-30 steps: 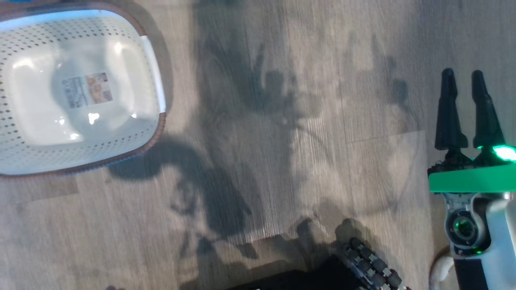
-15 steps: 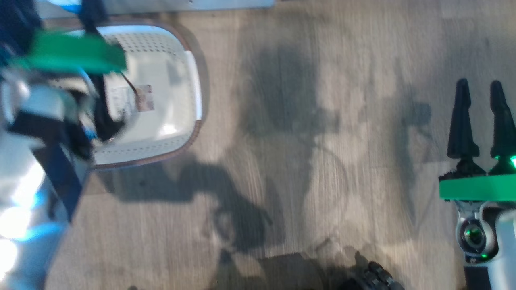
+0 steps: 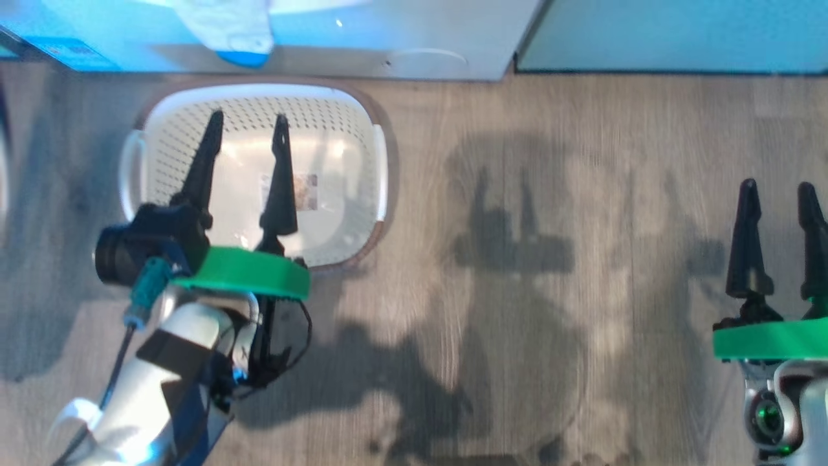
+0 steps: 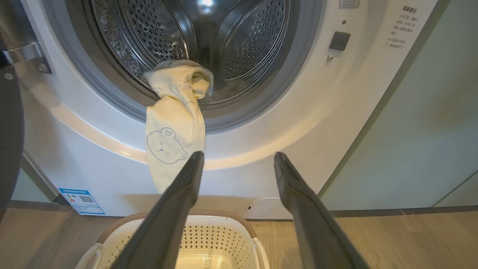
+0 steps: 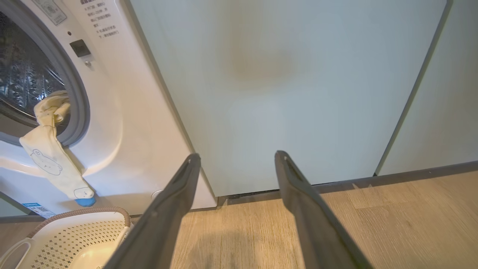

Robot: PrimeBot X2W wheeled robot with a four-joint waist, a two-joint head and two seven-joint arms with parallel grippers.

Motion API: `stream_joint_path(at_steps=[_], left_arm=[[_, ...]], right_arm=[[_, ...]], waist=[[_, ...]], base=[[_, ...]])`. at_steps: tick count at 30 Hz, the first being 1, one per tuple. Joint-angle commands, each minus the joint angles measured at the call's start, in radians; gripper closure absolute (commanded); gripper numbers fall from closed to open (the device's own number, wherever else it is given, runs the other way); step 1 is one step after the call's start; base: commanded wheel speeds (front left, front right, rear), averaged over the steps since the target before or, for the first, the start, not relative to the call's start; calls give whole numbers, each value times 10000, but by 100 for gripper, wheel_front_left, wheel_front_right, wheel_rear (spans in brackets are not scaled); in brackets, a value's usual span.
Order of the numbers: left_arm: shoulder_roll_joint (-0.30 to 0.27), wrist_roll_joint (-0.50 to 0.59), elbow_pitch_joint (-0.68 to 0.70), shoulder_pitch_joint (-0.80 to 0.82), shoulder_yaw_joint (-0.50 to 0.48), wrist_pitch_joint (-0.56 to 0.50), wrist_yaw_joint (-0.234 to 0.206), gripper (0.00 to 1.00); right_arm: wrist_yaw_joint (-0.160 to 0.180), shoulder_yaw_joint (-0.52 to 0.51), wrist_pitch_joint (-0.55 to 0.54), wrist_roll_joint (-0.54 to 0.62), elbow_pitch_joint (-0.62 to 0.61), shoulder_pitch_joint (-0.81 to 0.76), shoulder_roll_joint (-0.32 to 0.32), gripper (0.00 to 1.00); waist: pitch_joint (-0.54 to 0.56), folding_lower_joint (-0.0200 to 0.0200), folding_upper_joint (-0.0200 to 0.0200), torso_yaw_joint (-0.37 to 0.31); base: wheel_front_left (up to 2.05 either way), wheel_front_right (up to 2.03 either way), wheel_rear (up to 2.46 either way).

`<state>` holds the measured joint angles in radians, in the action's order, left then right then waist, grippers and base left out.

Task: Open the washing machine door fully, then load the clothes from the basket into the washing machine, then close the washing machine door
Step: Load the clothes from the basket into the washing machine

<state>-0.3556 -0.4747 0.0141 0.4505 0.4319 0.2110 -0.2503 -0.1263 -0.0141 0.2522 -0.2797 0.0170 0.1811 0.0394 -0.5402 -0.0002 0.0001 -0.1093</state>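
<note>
The cream basket (image 3: 336, 123) stands on the floor below the washing machine (image 3: 401, 39) with nothing in it but its label sticker. My left gripper (image 3: 249, 116) hovers over it, open, nothing between its fingers. The clothes (image 4: 175, 127), cream with a bear print, hang out of the drum mouth over the washing machine's (image 4: 336, 112) grey ring; their blue tip (image 3: 236, 57) dangles above the basket (image 4: 216, 239). The washing machine door (image 4: 8, 130) stands open at the left edge. My right gripper (image 3: 776, 188) is open over bare floor, far right.
Pale teal cabinet panels (image 5: 298, 93) stand right of the washing machine (image 5: 123, 112), with a dark plinth at floor level. Wood floor (image 3: 517, 291) stretches between the basket and my right gripper (image 5: 238, 155). The clothes (image 5: 52, 160) hang just above the basket (image 5: 67, 231).
The head camera has swung up, bringing the washing machine's base and the hanging clothes into view. My left arm has come in from the left and now sits over the basket.
</note>
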Motion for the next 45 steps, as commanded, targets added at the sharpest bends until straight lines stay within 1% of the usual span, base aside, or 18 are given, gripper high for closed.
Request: stream_joint_path(at_steps=[1, 6, 13, 21, 32, 45], left_arm=[[-150, 86, 302, -173, -293, 104, -1827, 0], [-3, 42, 219, -752, -141, 199, -1900, 0], [214, -83, 26, -1275, 6, 288, -1892, 0], [351, -143, -113, -1556, 68, 367, -1861, 0], [481, -277, -381, -1505, 113, 398, -1738, 0], [495, -359, -690, -1175, 50, 396, -1693, 0]], right_arm=[[-44, 137, 95, 147, -257, -232, 139, 0], [-44, 140, 95, 367, -143, -503, 185, 0], [-44, 231, 95, 488, -45, -767, 240, 0], [-44, 330, 95, 599, -1, -884, 298, 0], [-44, 473, 95, 581, 7, -785, 327, 0], [-44, 531, 95, 543, -86, -665, 327, 0]], waist=[[349, 2, -1, 228], [853, 2, -1, 350], [1428, 2, -1, 415], [1707, 2, -1, 455], [1698, 2, -1, 403], [1395, 2, -1, 352]], base=[[0, 0, 0], [0, 0, 0], [0, 0, 0], [0, 0, 0], [0, 0, 0], [0, 0, 0]])
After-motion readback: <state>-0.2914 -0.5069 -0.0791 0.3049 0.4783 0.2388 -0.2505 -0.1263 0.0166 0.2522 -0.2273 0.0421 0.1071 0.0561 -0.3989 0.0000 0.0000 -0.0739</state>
